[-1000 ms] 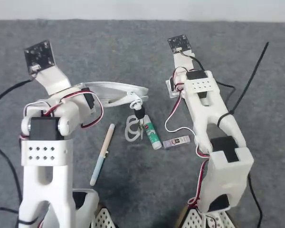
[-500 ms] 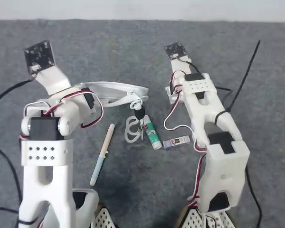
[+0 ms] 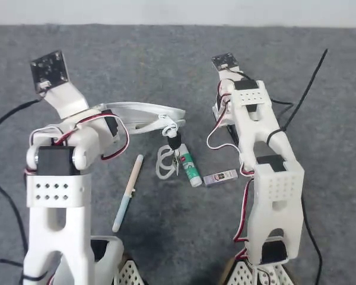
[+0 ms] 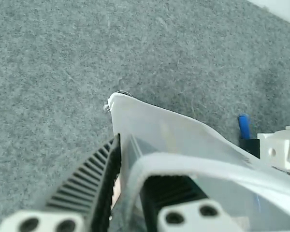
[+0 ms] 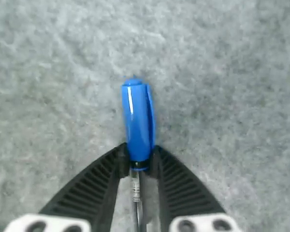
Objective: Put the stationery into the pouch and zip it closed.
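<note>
The grey felt bench [image 3: 136, 65] carries all items. The translucent white plastic pouch [image 3: 143, 111] lies at upper centre of the high view. The left arm covers its left end, and its rim is clamped in the left gripper [image 4: 128, 164]. Right of the pouch, the right gripper [image 5: 137, 154] is clamped on a blue plastic cylinder [image 5: 137, 118]. At lower centre lie:
- a white-and-pale-blue pen [image 3: 128, 193]
- a pair of white-handled scissors
- a green-labelled glue stick [image 3: 190, 166]
- a small rectangular block [image 3: 220, 177]

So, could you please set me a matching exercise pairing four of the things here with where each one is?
Things:
1. clear pouch
2. blue pen
3. pale pen
4. glue stick

Places:
A. lying on the grey surface next to the small box
B. clamped in the right gripper
C. held at its edge by the left gripper
D. lying by itself beside the left arm

Pairs: 1-C, 2-B, 3-D, 4-A
</note>
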{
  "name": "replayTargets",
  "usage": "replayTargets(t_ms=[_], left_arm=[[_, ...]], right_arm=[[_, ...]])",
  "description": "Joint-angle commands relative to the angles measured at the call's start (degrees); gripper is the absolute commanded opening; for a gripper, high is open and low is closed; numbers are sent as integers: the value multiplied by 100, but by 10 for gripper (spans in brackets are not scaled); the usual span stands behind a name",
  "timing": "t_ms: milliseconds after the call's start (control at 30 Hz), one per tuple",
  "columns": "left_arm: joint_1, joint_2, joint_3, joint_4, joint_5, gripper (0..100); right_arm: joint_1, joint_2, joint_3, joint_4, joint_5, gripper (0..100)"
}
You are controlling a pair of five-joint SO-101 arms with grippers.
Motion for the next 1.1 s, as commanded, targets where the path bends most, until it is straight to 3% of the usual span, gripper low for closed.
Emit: replayTargets(t_ms=[0,167,333,600,667,767,1067], left_arm=[[-35,26,-251,0,79,10],[-35,26,-251,0,79,10],[-35,26,-251,0,70,10],[-35,26,-251,-9,70,10],[-35,26,-251,-9,70,10],[-35,26,-251,-9,70,10],[-35,26,-251,-9,70,10]], right_arm=[[22,-84,-352,75,62,11],[22,-330,-387,198,35,8],[22,-664,-378,585,35,107],[-31,-321,-378,585,62,112],[-31,-163,-396,585,70,103],[-66,-127,-510,585,70,6],[-321,-426,-545,1015,70,7]])
